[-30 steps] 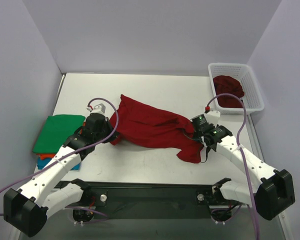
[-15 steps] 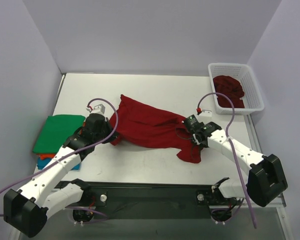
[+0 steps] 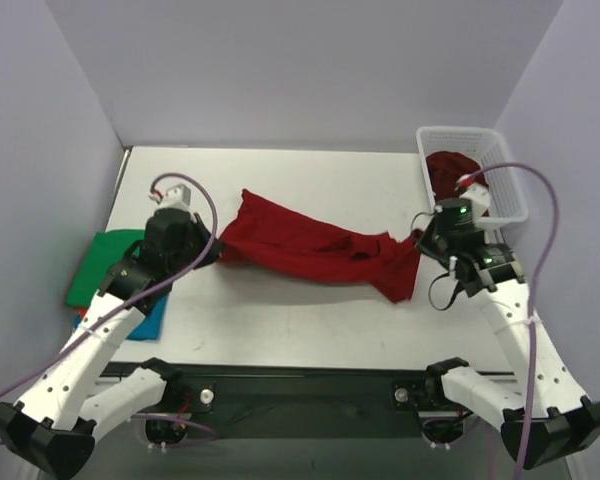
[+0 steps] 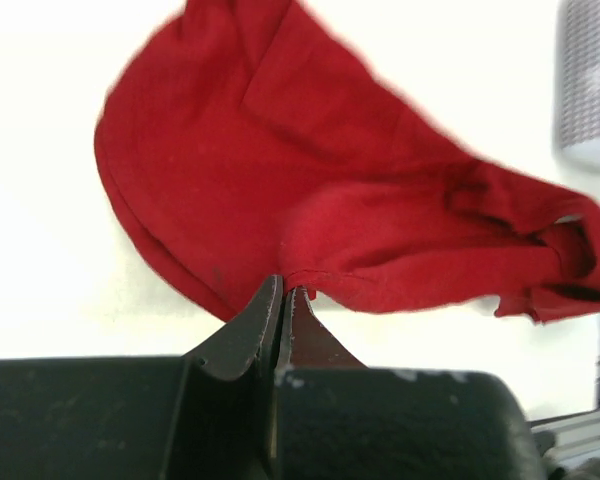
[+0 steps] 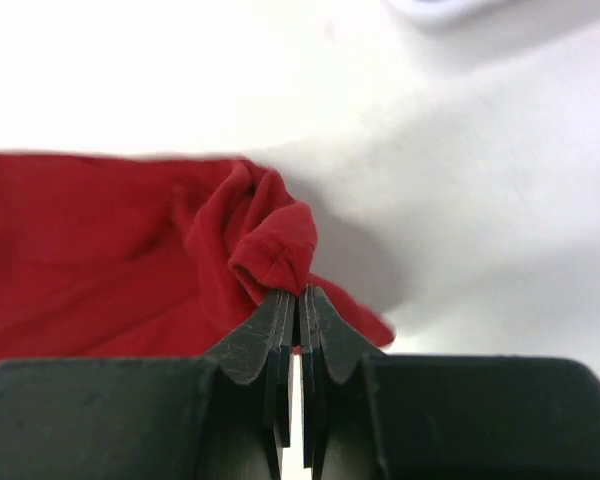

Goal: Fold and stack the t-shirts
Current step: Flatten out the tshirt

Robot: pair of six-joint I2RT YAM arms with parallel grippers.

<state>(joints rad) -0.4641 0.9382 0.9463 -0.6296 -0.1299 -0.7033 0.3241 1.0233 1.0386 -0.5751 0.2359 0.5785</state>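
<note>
A dark red t-shirt [image 3: 310,245] hangs between my two grippers above the middle of the table. My left gripper [image 3: 212,250] is shut on its left edge, and the left wrist view shows the red cloth [image 4: 310,190] pinched at the jaw tips [image 4: 284,290]. My right gripper [image 3: 420,240] is shut on a bunched hem at the shirt's right end [image 5: 270,245], the fingers [image 5: 298,300] pressed together on the fold. A loose flap [image 3: 400,280] hangs below the right grip. Folded shirts lie stacked at the left edge, green [image 3: 95,270] on top, with blue [image 3: 150,318] and a sliver of orange beneath.
A white mesh basket [image 3: 502,170] stands at the back right with another dark red shirt [image 3: 450,170] inside, close behind my right arm. Grey walls enclose the table on three sides. The black base rail [image 3: 310,385] runs along the near edge.
My right gripper closed on the shirt's right end and pulled it up and right toward the basket. The left gripper moved left and back. The shirt sags in loose folds between them.
</note>
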